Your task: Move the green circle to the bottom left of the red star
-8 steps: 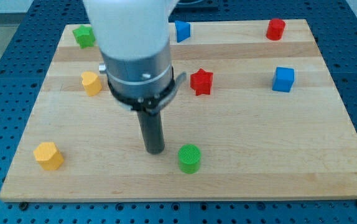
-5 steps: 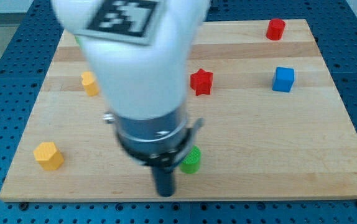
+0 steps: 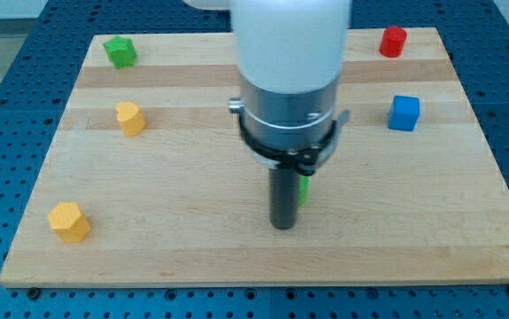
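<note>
My tip point(image 3: 282, 225) rests on the wooden board point(image 3: 432, 221) a little below the view's middle. Only a thin sliver of the green circle point(image 3: 303, 189) shows at the rod's right edge, just above the tip; the rod hides the remainder. The green circle seems to touch the rod. The red star does not show; the arm's body covers the spot where it stood in the earlier frames.
A green star point(image 3: 120, 50) lies at the top left and a red cylinder point(image 3: 394, 41) at the top right. A blue cube point(image 3: 404, 112) is at the right. A yellow block point(image 3: 129, 117) is at the left, an orange-yellow block point(image 3: 68, 221) at the bottom left.
My tip swung from left of the green circle, down below it, then up and right. The green circle moved up and right. The arm now covers the red star.
</note>
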`<control>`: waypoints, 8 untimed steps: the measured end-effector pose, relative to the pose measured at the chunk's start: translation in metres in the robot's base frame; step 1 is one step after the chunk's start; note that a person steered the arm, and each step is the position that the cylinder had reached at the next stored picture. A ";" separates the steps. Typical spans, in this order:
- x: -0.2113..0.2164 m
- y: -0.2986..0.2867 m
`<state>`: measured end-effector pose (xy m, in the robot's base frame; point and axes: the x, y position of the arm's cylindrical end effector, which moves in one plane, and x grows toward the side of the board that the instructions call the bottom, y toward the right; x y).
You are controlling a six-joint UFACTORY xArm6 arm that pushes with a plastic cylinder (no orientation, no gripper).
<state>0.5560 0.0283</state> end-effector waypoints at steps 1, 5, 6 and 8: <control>-0.033 0.014; -0.082 -0.035; -0.069 0.013; -0.097 0.035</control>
